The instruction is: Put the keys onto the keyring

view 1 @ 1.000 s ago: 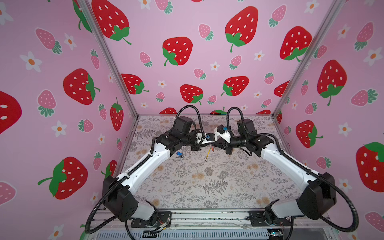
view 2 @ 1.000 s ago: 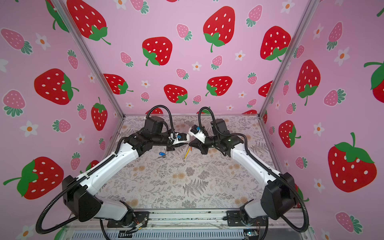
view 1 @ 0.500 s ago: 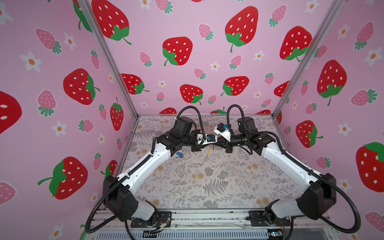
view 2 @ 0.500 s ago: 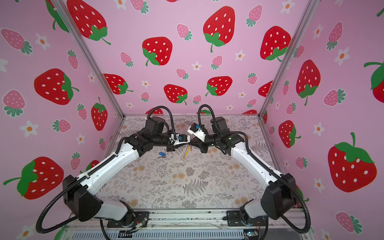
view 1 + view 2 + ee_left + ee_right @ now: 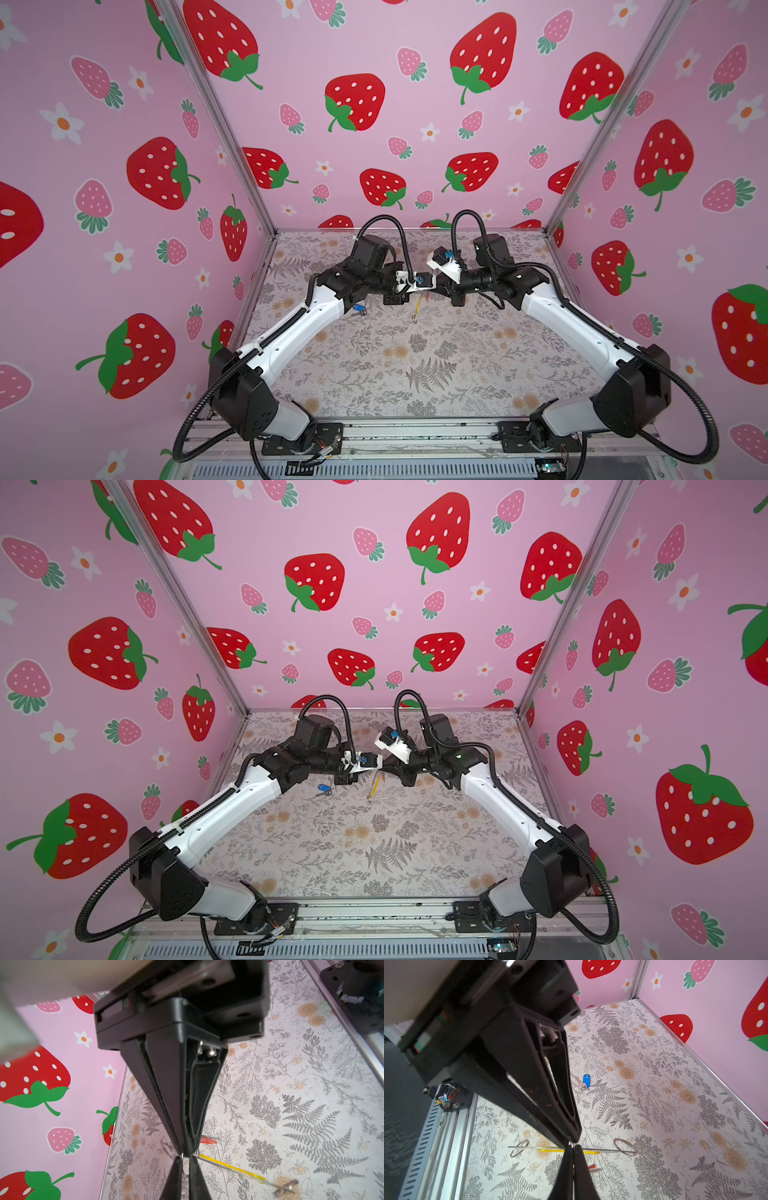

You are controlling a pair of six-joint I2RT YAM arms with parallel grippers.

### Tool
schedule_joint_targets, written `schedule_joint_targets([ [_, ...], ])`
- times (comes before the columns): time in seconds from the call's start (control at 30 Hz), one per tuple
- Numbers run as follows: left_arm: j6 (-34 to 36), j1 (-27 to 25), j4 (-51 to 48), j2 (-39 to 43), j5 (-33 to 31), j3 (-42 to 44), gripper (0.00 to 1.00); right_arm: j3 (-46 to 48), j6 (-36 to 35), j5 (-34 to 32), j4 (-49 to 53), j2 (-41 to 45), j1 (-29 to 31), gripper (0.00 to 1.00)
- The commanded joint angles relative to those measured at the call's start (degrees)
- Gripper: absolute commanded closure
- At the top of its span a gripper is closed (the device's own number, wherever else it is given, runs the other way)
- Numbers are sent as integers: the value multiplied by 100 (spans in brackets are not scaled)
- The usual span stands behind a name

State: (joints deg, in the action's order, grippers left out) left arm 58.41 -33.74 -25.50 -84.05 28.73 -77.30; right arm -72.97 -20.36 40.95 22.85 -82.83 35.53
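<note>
Right wrist view, lower middle: pinching keyring point(image 5: 548, 1150) in clenched right end effector point(image 5: 573, 1141) to steady it for threading; clenched left end effector point(image 5: 572, 1148) tip-to-tip above, contents unclear; blue-tagged key point(image 5: 584, 1082) unthreaded.

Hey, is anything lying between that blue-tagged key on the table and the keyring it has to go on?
Nothing visible does. The blue-tagged key lies alone on the table, and only bare floral surface shows between it and the keyring.
</note>
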Motion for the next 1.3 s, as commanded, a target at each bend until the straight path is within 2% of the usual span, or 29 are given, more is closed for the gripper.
schedule_joint_targets([
  [0.0, 170, -25, -166, -124, -20, -99, 92, -160, -255, 194, 64, 48, 110, 95],
  [0.13, 197, -13, -193, -141, -26, -134, 92, -130, -333, 163, 14, 98, 120, 95],
  [0.37, 171, -28, -250, -207, -22, -189, 86, -83, -337, 189, -168, 189, 130, 96],
  [0.53, 162, -29, -249, -226, -11, -200, 86, -42, -309, 234, -279, 222, 130, 96],
  [0.83, 180, -37, -294, -252, 1, -278, 93, 8, -429, 93, -131, 176, 130, 95],
  [0.87, 178, -36, -297, -252, 9, -283, 100, 23, -449, 93, -145, 184, 130, 95],
  [0.97, 163, -37, -331, -252, 85, -307, 100, 116, -413, -23, -353, 270, 130, 83],
  [1.03, 117, -36, -346, -244, 192, -345, 100, 224, -425, -92, -544, 369, 132, 80],
  [1.1, 27, -28, -333, -221, 275, -356, 100, 407, -421, -305, -772, 509, 130, 68],
  [1.27, -316, 24, -110, -114, 494, -305, 100, 931, -483, -505, -1235, 863, 95, 65],
])
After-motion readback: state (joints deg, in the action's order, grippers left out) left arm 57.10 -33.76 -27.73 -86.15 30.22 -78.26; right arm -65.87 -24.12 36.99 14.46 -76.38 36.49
